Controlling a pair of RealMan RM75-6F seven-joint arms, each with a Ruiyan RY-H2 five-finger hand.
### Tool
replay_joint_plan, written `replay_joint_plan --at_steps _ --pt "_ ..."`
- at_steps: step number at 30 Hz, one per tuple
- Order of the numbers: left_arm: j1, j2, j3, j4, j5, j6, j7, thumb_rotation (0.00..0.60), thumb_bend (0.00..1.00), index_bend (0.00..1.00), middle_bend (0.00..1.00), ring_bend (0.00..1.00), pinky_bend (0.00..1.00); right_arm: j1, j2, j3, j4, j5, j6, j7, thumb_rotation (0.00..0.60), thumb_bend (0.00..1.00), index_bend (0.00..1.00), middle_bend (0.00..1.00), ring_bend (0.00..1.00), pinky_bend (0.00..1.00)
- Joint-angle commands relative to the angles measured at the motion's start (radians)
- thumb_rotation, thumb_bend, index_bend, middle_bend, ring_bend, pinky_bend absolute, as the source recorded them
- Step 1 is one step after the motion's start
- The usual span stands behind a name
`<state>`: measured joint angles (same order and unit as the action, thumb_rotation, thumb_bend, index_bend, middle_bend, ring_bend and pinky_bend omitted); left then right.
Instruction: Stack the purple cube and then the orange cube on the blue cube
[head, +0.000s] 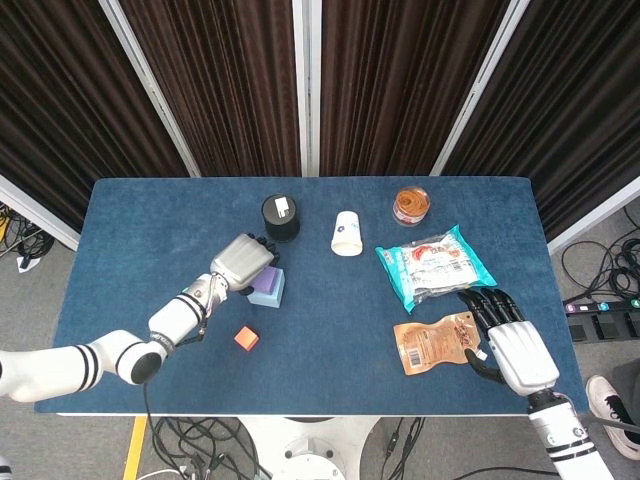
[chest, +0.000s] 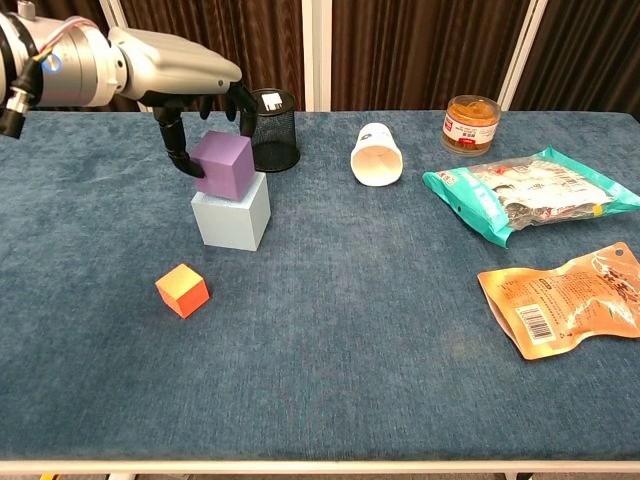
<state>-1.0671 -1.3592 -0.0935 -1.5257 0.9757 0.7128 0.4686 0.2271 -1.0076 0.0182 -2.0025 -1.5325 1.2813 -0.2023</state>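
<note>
Counting three cubes: purple cube (chest: 224, 165), blue cube (chest: 231, 212), orange cube (chest: 182, 290).

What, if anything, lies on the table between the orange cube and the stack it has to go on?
Nothing visible does. The orange cube sits alone on bare cloth just in front of the blue cube. But the left hand grips the purple cube on top, covering the landing spot.

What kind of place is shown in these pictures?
Probably a robot test room, not a home: a table with a blue cloth, dark curtains behind it, and loose cables on the grey floor below.
</note>
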Motion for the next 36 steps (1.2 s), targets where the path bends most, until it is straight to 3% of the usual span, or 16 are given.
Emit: replay_joint_plan --at_steps 1,17,19,26,36 --pt "-0.003 -0.008 0.005 0.012 0.009 0.0 -0.001 0.6 0.29 0.51 0.41 0.3 0.37 0.002 -0.001 -0.001 0.0 0.004 -0.006 -0.003 0.6 0.29 0.0 0.08 0.0 0.0" --pt "-0.013 -0.027 0.004 0.052 -0.024 -0.034 -0.05 0.6 0.29 0.51 0.41 0.3 0.36 0.011 -0.003 0.005 0.0 0.025 -0.016 -0.006 0.6 0.29 0.0 0.08 0.0 0.0" --pt "-0.014 -0.024 0.005 0.052 -0.025 -0.034 -0.052 0.6 0.28 0.48 0.41 0.3 0.36 0.011 -0.003 0.006 0.0 0.027 -0.016 -0.007 0.6 0.29 0.0 0.08 0.0 0.0" --pt "-0.005 -0.021 -0.002 0.05 -0.013 -0.017 -0.08 0.6 0.19 0.26 0.4 0.3 0.36 0.013 -0.004 0.005 -0.002 0.028 -0.018 -0.011 0.6 0.29 0.0 0.08 0.0 0.0" --pt "0.035 0.064 0.007 -0.038 -0.044 0.053 -0.068 0.6 0.16 0.24 0.38 0.3 0.35 0.012 -0.002 0.0 -0.001 0.023 -0.018 -0.005 0.6 0.29 0.0 0.08 0.0 0.0"
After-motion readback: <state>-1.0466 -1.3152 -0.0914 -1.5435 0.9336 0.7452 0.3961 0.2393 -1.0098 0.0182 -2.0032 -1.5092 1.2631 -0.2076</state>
